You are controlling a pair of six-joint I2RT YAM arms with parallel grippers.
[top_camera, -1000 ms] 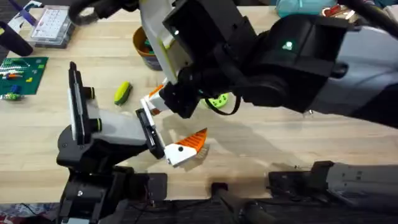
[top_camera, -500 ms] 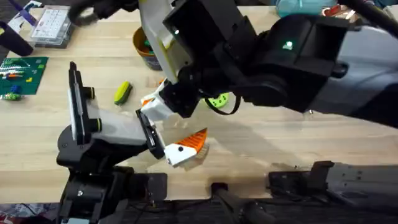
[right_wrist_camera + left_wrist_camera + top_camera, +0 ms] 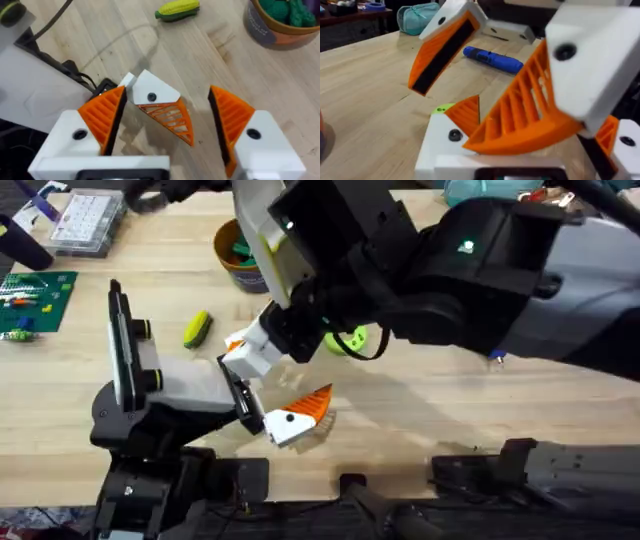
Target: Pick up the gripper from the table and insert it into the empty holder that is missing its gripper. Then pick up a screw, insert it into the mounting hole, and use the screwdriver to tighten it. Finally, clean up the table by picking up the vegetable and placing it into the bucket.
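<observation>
Overhead view: shows, nearest the arm bases, the holder (image 3: 175,385), the left arm's own hand, held level above the bench (image 3: 450,420), with a dotted finger (image 3: 295,418), white and orange, at its near black mount.

Left wrist view: shows the left end effector (image 3: 537,120) with its fingers well apart and clamped on nothing that can be made out. Cannot tell whether the large orange wedge just before it touches either pad.

Right wrist view: shows, just past the holder's mounts, the right end effector (image 3: 166,102), reached across from the lower right base, pads spread. Places the gripper (image 3: 152,96) between those pads, close against one and clear of the other, so not clamped. Sets its white block right beside the holder's dark mount and cable, but leaves unsettled whether it is seated there.

Farther out, finds the vegetable (image 3: 197,328) lying alone on bare wood, and farthest the bucket (image 3: 237,260), with green items inside. Catches the screwdriver (image 3: 492,57) lying flat on the bench, well beyond the left end effector.

Step in hand, by judgement: the first, fitting the gripper into the holder, with fastening and clean-up not yet begun.

Next move, by judgement: calls for confirming the seat. Means closing squarely on the white block, lining it with the mount and pressing it home without nudging the holder. Only then calls for letting go.
</observation>
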